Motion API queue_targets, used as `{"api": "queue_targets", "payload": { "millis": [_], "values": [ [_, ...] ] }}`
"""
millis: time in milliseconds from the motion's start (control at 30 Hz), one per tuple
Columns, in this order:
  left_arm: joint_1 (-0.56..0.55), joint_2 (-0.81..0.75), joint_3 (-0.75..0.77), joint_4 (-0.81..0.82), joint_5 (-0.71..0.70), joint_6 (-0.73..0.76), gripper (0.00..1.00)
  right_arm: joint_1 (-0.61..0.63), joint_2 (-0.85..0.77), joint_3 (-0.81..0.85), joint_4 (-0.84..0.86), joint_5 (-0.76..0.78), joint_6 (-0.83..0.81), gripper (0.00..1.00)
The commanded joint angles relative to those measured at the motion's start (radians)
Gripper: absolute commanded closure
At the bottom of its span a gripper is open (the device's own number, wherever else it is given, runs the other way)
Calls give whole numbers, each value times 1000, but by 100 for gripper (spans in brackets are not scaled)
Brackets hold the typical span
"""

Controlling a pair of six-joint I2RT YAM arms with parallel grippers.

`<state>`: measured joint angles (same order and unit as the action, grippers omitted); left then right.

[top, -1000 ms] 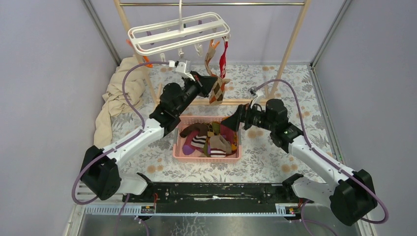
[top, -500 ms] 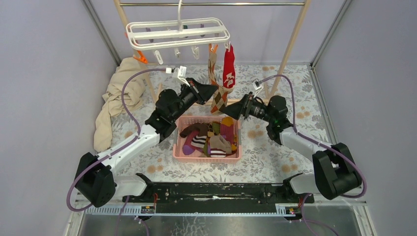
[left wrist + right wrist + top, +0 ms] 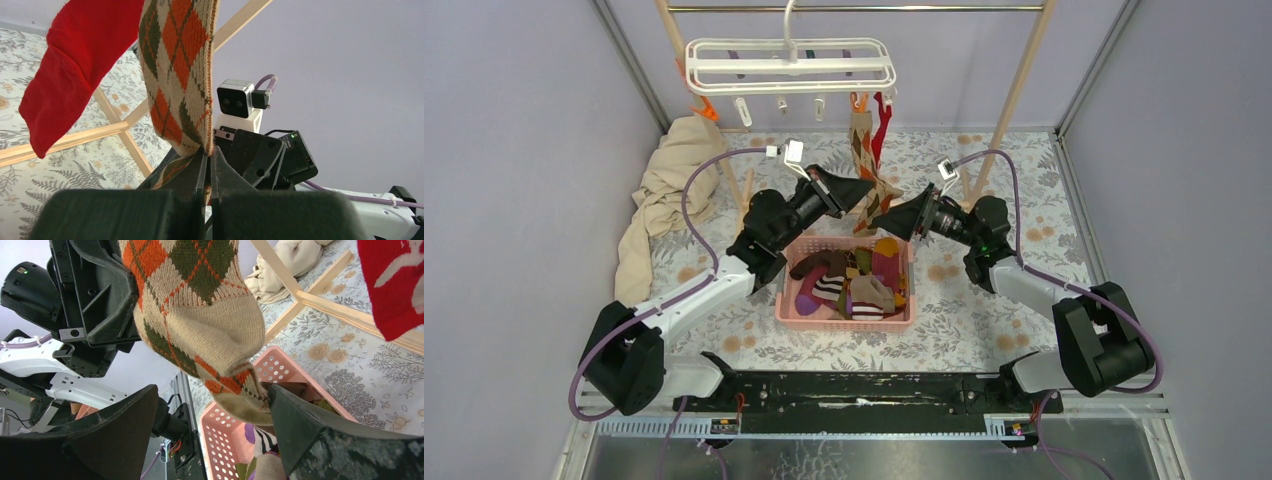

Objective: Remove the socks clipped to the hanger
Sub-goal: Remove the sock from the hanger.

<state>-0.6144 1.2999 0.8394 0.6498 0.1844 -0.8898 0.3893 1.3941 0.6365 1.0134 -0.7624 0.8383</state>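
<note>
The white hanger [image 3: 789, 62] hangs by its hook from the metal rail. Two socks stay clipped at its right end: a brown argyle sock [image 3: 862, 140] and a red sock [image 3: 881, 125]. My left gripper [image 3: 864, 190] is shut on the lower edge of the argyle sock [image 3: 180, 75], with the red sock [image 3: 75, 65] hanging to its right. My right gripper [image 3: 212, 390] stands open just under the argyle sock [image 3: 200, 315]; the toe sits between its fingers, against the right finger [image 3: 310, 435].
A pink basket [image 3: 844, 315] with several loose socks sits below both grippers. A beige cloth [image 3: 664, 190] lies piled at the left wooden post. The rack's wooden foot bar [image 3: 60, 142] crosses the floral table behind the socks. Empty clips [image 3: 742, 108] dangle under the hanger.
The hanger has swung from tilted back to level. My left gripper kept its hold on the argyle sock. My right gripper rose and moved toward the rack under the sock's toe, its jaws narrowing slightly.
</note>
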Motion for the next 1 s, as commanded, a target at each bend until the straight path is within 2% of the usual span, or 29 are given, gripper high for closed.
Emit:
{"api": "queue_targets", "payload": {
  "millis": [0,167,300,433,567,700,867,967],
  "values": [
    [5,0,-9,105,29,-40,95,-3,-6,22,104,-31,36,16],
    [5,-3,-14,96,22,-34,95,-4,-15,48,136,-69,75,38],
    [5,-7,-13,71,11,-16,96,-3,-41,60,118,-75,79,49],
    [5,-15,-11,46,-2,4,96,-3,-58,72,105,-81,84,66],
    [6,-18,-11,34,-5,13,96,-2,-65,81,113,-88,100,75],
    [6,-15,-11,26,-8,21,96,-3,-74,89,114,-98,115,90],
    [5,-13,-12,26,-8,26,96,-3,-106,89,79,-101,109,100],
    [5,-12,-16,29,-9,26,96,-3,-136,85,40,-98,91,100]
  ]
}}
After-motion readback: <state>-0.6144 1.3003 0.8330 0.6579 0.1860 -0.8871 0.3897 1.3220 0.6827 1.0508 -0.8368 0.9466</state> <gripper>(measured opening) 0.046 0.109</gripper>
